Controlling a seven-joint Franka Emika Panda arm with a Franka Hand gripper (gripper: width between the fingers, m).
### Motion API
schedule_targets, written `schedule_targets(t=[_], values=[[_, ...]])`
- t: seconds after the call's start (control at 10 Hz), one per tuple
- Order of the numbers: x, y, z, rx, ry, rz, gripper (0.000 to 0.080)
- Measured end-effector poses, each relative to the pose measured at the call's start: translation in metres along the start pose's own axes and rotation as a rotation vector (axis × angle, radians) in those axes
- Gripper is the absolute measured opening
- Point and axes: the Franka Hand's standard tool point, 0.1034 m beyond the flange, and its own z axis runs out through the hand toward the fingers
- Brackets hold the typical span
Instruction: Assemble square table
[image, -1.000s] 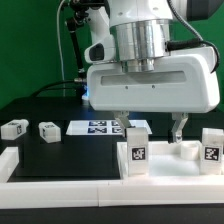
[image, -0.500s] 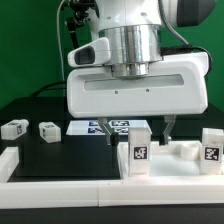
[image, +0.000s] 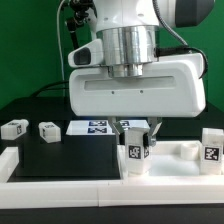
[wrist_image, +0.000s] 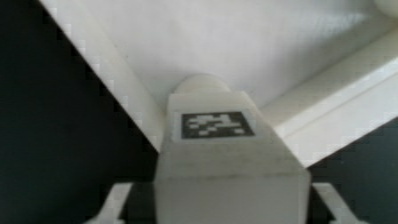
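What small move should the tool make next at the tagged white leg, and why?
Probably open the tool and let the leg go. It flanks the upright leg on both sides, and the leg sits centred in the wrist view, and the tool already grips it.

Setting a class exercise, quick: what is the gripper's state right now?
The gripper: jaws stand either side of the upright white leg; they grip it.
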Motion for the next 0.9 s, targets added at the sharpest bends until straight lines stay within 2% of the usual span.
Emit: schedule_targets(t=[0.2,0.3,0.4,0.5,0.8,0.9], values=[[0.0002,0.0015,0.0007,-0.003,0.003,0.281,0.0292],[0.0001,0.0032,0.0012,0.010,0.001,0.498,0.0292],[-0.0005,0.0054,0.0014,0.033,-0.026,0.718,0.0292],[-0.0014,0.0057,0.0012,0.048,-0.060,0.845,0.0292],[-0.0029,0.0053,0.0021,0.046,-0.071,0.908,0.0292],[-0.0032,0.0044,0.0020,0.041,-0.062,0.815,0.0447]])
